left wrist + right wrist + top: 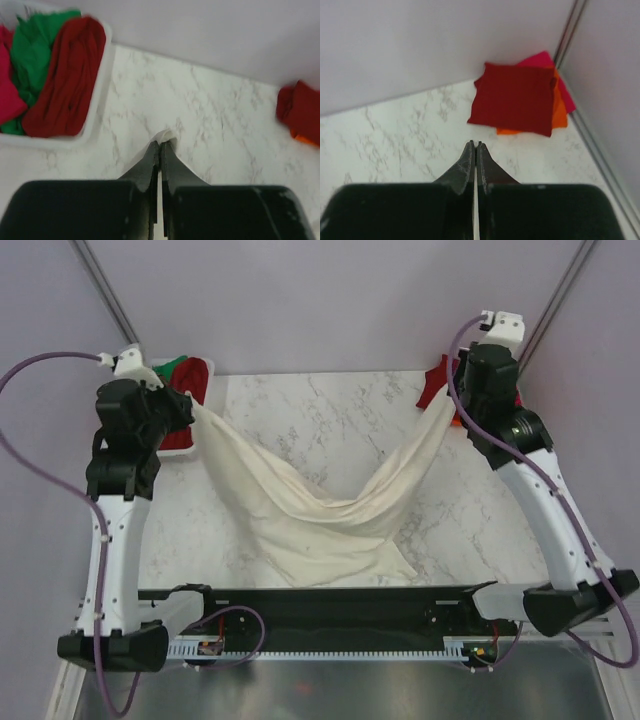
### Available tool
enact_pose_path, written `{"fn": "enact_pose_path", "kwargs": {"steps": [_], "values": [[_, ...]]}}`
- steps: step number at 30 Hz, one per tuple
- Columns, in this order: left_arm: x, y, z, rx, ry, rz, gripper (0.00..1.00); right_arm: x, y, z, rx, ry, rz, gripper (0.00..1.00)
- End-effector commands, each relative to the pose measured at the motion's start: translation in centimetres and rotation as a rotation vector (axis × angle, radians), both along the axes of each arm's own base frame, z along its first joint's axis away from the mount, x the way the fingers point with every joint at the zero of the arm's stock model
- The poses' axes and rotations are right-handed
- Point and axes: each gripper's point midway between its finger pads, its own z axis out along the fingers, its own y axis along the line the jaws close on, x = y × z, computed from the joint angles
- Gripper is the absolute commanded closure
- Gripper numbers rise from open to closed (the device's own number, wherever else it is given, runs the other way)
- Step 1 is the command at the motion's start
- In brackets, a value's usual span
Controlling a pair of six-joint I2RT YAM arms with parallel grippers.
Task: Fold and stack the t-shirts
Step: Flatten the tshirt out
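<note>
The marble-pattern table (300,405) is bounded by pale walls (320,300) at the rear and on both sides. Open surface lies at centre rear, between the two grippers, and to the near left and near right of the cloth.

The cream-white t-shirt (320,515) hangs as a slack V across the table. Its two upper corners are lifted, and its crumpled middle rests on the surface near the front edge. The left gripper (160,144) is clenched on one corner, with a small tuft of cream cloth showing past the fingertips. The right gripper (475,146) is clenched as well. Its wrist view shows only a thin pale sliver between the fingers, probably the same cloth, and the overhead view shows the other corner running up to it.

At rear left, a white plastic basket (50,142) holds a bunched green t-shirt (35,45), a rolled dark red t-shirt (67,80) and a pink t-shirt (7,85) cut off by the frame edge. In the rear right corner, three flat, square-folded garments lie stacked: a folded dark red t-shirt (515,97) on top, an orange t-shirt (561,114) beneath it and a magenta t-shirt (542,59) lowest. In the overhead view most of the basket and of the folded garments is hidden.
</note>
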Motion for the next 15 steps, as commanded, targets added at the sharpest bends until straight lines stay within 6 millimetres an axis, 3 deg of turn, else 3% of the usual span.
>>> {"fn": "enact_pose_path", "kwargs": {"steps": [1,2,3,5,6,10,12,13,15], "values": [[-0.6,-1.4,3.8,0.009,-0.103,-0.088,0.98,1.4,1.1,-0.8,0.115,0.038,0.115,1.0],[-1.1,-1.8,5.4,0.01,-0.14,-0.11,0.98,1.4,0.7,0.9,0.13,0.004,0.12,1.0],[-2.3,-2.2,8.4,0.016,-0.212,-0.131,0.98,1.3,0.1,1.7,0.135,-0.013,0.11,1.0],[-4.1,-2.7,11.4,0.026,-0.299,-0.16,0.98,0.3,-0.9,4.9,0.137,-0.087,0.09,1.0],[-5.9,-2.7,13.7,0.035,-0.367,-0.163,0.98,-0.2,-1.6,5.9,0.134,-0.109,0.074,1.0],[-11.1,-3.4,18.1,0.069,-0.533,-0.196,0.98,-4.8,-3.8,11.2,0.135,-0.259,0.02,1.0],[-13.9,-3.9,20.3,0.092,-0.632,-0.224,0.98,-6.8,-4.3,12.8,0.145,-0.321,0.022,1.0],[-16.1,-4.3,21.3,0.104,-0.689,-0.246,0.98,-8.9,-4.7,14.2,0.154,-0.375,0.024,1.0],[-18.1,-4.4,22.4,0.111,-0.753,-0.244,0.98,-10.4,-5.1,14.1,0.147,-0.393,0.023,1.0]]}}
